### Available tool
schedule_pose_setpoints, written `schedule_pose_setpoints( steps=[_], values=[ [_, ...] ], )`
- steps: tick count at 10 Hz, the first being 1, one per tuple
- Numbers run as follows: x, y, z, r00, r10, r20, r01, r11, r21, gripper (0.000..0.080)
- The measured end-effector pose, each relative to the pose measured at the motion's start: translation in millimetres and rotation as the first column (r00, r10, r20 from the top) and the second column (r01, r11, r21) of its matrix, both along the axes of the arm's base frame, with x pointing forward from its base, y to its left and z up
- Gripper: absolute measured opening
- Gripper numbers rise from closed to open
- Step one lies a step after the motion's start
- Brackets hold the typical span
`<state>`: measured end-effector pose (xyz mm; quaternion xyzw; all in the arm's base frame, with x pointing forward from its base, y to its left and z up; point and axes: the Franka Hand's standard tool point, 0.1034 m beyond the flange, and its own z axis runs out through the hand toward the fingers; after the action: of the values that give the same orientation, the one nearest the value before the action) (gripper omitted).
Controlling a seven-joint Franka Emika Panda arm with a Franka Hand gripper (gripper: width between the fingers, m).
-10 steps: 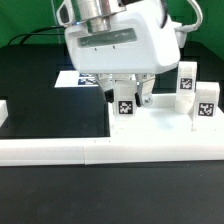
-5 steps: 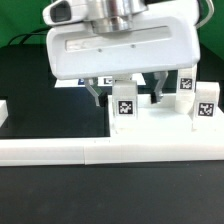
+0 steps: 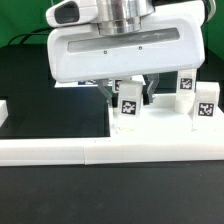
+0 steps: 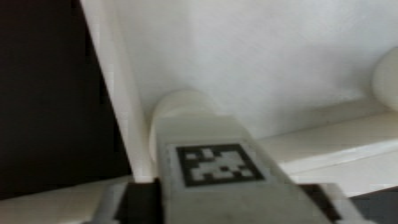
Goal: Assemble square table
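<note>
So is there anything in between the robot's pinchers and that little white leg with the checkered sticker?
No, nothing visible is in the way. The gripper already has a finger on each side of the leg block, which stands upright on the white square slab. Two more leg blocks stand off to the exterior view's right.

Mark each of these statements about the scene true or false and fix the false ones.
1. The tool has its fingers on either side of a leg. True.
2. That leg lies flat on the black table. False: it stands upright on the white slab.
3. Two more legs stand towards the exterior view's right. True.
4. The marker board is in front of the slab. False: it lies behind it, partly hidden by the arm.
</note>
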<state>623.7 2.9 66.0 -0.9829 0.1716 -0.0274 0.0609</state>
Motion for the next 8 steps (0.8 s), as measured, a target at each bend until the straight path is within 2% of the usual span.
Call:
schedule_pose_setpoints(
  steps=[2, 4, 6, 8],
  values=[
    [0.6, -3.1, 0.3, 0.97, -0.242, -0.026, 0.242, 0.97, 0.013, 0.0287],
    [-1.3, -0.7, -4.6, 0.837, -0.543, -0.072, 0.546, 0.838, 0.019, 0.0286],
    [-2.2, 2.3, -5.9, 0.596, -0.793, -0.122, 0.8, 0.599, 0.012, 0.0282],
    [-2.1, 6.0, -6.5, 0.359, -0.917, -0.175, 0.932, 0.362, 0.017, 0.028]
  ],
)
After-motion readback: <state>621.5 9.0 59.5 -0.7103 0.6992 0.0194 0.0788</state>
